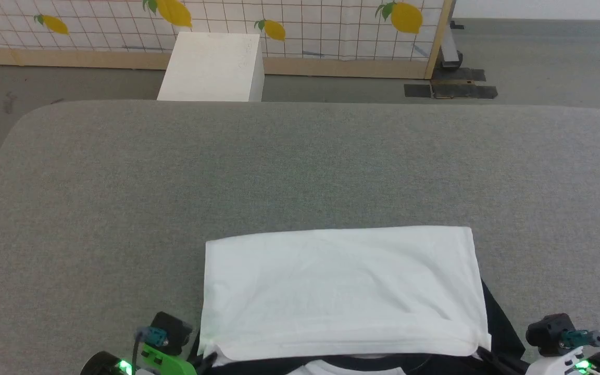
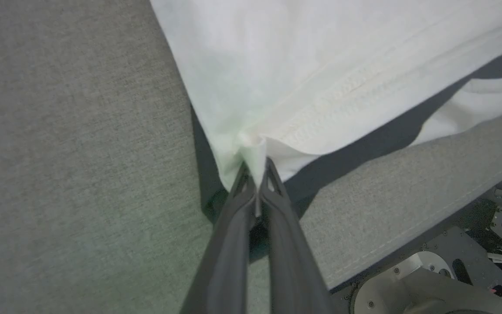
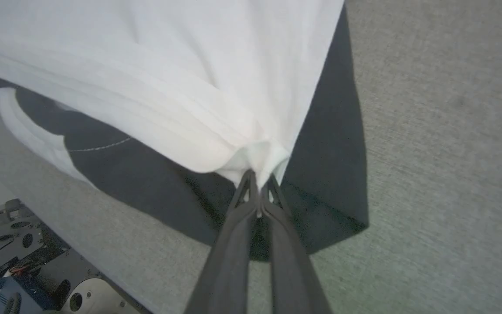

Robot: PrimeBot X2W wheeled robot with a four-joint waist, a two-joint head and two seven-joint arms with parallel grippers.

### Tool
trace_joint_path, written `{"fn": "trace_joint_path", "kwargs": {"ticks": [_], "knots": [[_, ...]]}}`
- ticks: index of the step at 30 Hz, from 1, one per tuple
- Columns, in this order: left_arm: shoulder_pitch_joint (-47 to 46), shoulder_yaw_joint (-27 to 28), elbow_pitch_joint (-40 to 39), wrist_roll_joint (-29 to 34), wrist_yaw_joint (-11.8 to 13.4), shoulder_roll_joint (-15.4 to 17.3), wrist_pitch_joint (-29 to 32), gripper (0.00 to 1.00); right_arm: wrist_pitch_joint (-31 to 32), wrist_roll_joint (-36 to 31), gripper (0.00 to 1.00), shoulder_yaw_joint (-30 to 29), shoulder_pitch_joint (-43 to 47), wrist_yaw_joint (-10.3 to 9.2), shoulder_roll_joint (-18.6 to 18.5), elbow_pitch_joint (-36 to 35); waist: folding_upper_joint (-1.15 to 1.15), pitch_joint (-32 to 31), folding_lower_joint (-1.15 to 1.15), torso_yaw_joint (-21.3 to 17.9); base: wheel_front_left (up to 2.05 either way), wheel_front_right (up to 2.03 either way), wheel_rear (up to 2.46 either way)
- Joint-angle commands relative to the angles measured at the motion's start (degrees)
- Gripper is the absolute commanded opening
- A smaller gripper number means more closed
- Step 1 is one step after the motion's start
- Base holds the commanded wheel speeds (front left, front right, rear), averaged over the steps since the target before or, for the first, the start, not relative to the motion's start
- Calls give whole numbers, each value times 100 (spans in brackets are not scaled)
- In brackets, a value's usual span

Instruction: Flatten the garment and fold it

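At the near edge of the grey table (image 1: 300, 166) the shirt (image 1: 341, 286) lies with its white body folded over on top and black cloth showing beneath. My left fingers (image 2: 235, 226) are clenched on the near white hem corner, and my right fingers (image 3: 238, 235) pinch the opposite hem corner.

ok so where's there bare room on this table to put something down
The table is bare from the far fold of the shirt to its own far edge, and in strips left and right of the shirt. The near edge is crowded: the left tool and right tool each pinch a shirt corner there.
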Motion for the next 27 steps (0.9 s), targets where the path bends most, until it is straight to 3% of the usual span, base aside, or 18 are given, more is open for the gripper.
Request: {"fn": "trace_joint_path", "kwargs": {"ticks": [1, 4, 8, 14, 17, 21, 27], "knots": [[88, 50, 93, -10, -4, -42, -149, 100, 50, 6, 100, -61, 62, -9, 53, -46, 0, -33, 0, -14, 0, 0, 0], [120, 230, 152, -10, 57, -82, -548, 100, 71, -14, 100, -267, 22, -9, 25, -279, 0, -96, 0, -32, 0, 0, 0], [108, 537, 154, 173, 354, -50, -1246, 100, 205, -11, 100, -762, -121, -9, -92, -846, 0, -179, 0, -40, 0, 0, 0], [111, 1262, 16, 643, 1043, -173, -1699, 100, 750, -39, 100, -1543, -397, -9, -225, -1597, 0, -252, 0, 52, 0, 0, 0], [241, 2007, -255, 1285, 1498, -377, -1713, 100, 1246, -102, 100, -1759, -566, -9, -332, -1737, 0, -244, 0, 115, 0, 0, 0], [728, 2969, -586, 2160, 1921, -698, -1715, 100, 2218, 97, 100, -1732, -825, -9, -414, -1701, 0, -235, 0, 157, 0, 0, 0], [1400, 4083, -768, 3191, 2060, -1232, -1716, 100, 3462, 334, 100, -1347, -1226, -9, -289, -1215, 0, -118, 0, 264, 0, 0, 0]]}}
